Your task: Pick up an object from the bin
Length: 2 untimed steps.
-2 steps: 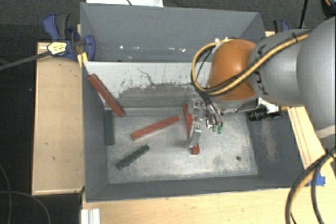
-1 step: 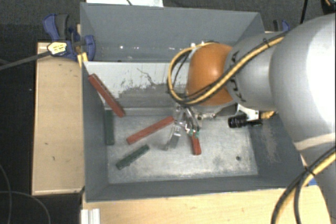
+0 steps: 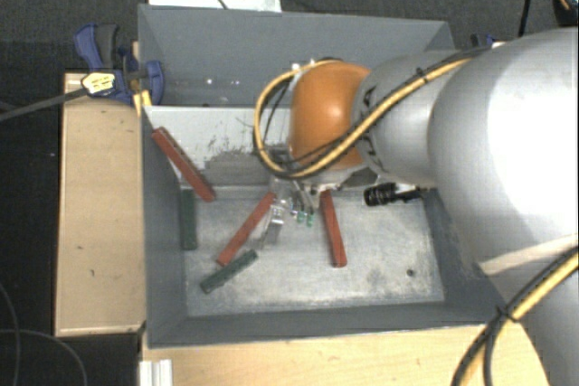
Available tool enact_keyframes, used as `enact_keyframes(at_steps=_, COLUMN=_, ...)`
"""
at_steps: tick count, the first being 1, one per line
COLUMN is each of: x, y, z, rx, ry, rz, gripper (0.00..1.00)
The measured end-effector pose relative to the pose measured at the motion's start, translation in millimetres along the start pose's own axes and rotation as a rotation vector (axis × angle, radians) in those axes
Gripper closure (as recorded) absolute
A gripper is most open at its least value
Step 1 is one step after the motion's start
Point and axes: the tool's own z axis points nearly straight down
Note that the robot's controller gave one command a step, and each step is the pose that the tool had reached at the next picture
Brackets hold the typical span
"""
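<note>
Grey metal formed the bin (image 3: 389, 276), its floor strewn with red-brown and dark green sticks. The gripper (image 3: 291, 211) sat low at mid-bin, between a slanted red-brown stick (image 3: 246, 230) and a second red-brown stick (image 3: 332, 229). Whether its grasp was open or closed could not be told. Nothing looked lifted, so grasping and raising seemed left to do.

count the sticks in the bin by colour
red sticks: 3
green sticks: 2
total: 5
</note>
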Motion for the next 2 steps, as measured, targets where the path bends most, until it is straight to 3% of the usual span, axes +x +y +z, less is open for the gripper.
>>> enact_keyframes(at_steps=1, x=0.0, y=-3.2, z=0.4, rx=0.002, ry=0.002, rz=0.009, gripper=1.0)
enact_keyframes(at_steps=2, x=0.0, y=-3.2, z=0.3, rx=0.002, ry=0.002, rz=0.01, gripper=0.0)
